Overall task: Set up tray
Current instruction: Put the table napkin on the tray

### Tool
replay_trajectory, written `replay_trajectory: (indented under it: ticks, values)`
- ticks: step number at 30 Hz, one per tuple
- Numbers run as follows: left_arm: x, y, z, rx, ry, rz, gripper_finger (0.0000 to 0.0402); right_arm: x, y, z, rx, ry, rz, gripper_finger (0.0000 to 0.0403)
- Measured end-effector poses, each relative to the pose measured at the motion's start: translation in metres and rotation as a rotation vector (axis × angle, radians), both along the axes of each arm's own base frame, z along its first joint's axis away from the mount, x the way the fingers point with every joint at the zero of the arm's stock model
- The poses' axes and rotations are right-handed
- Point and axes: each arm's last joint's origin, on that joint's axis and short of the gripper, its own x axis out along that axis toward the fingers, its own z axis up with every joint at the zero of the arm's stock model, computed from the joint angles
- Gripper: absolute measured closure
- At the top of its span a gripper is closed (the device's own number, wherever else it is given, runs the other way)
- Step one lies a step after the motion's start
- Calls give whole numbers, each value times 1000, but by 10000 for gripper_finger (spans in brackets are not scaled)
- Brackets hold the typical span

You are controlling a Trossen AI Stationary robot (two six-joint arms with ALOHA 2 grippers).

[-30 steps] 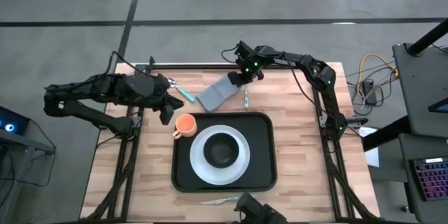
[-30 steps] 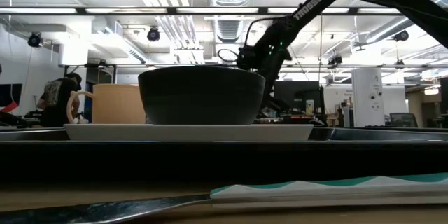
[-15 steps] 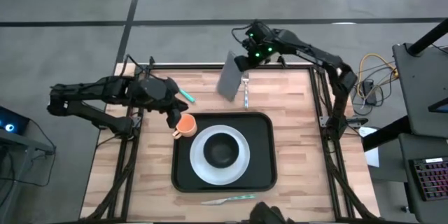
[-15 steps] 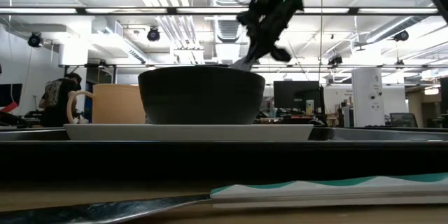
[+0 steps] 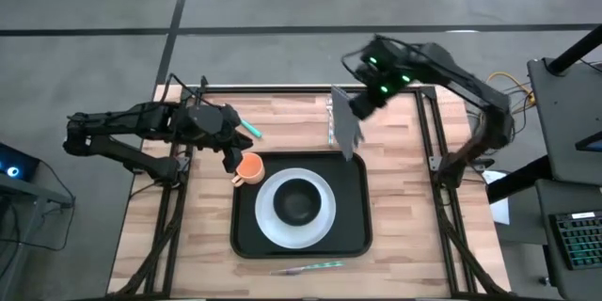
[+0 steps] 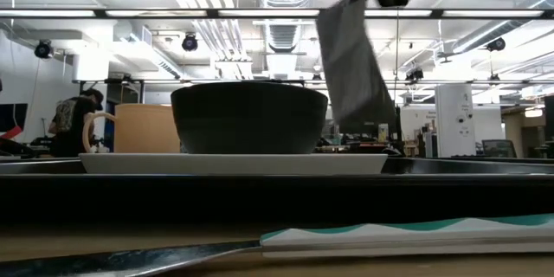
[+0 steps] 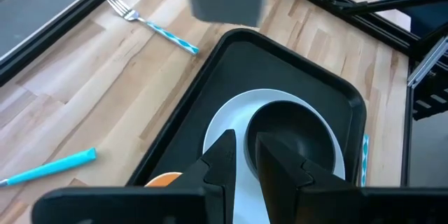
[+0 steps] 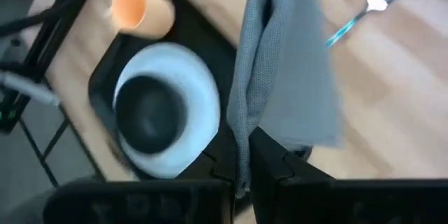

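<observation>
The black tray (image 5: 358, 235) lies mid-table, carrying a white plate (image 5: 268, 216) with a black bowl (image 5: 299, 202) on it. An orange cup (image 5: 248, 166) stands at the tray's far-left corner. My right gripper (image 5: 363, 102) is high over the tray's far-right corner, shut on a grey cloth (image 5: 346, 124). The cloth also shows in the low view (image 6: 351, 69). My left gripper (image 5: 229, 156) hovers just left of the cup. Its fingers (image 7: 225, 155) stand a narrow gap apart, and it does not touch the cup (image 7: 164, 180). My right gripper (image 8: 241, 164) pinches the grey cloth by its top end (image 8: 244, 136) between both fingers, pointing down from above. The cloth looks bunched there, with more than one layer. It is lifted clear and hangs slack below the fingers, above the tray's far rim.
A teal-handled fork (image 5: 331, 132) lies on the wood beyond the tray, partly behind the cloth. Another teal-handled utensil (image 5: 247, 128) lies near the left gripper. A teal-handled knife (image 5: 306, 268) rests by the near edge. Bare wood flanks the tray on both sides.
My right gripper has risen from the table's far side and swung toward the right edge. The grey cloth, first lying on the wood left of the fork, has been lifted clear and now hangs over the tray's far-right corner. Tray, plate, bowl and cup stayed put.
</observation>
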Motion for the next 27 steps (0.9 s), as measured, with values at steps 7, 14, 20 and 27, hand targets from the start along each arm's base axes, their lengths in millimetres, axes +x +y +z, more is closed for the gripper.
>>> replay_trajectory:
  ticks: [7,14,20,27]
  values:
    - [0,0,0,5,0,-4,364,-41,89,34,30,-60,41,395]
    - [0,1,0,28,2,1,364,-55,171,34,60,-26,123,395]
    - [0,1,0,28,2,1,364,-37,223,17,109,31,252,395]
    - [0,1,0,22,0,5,364,-27,274,-4,205,16,355,395]
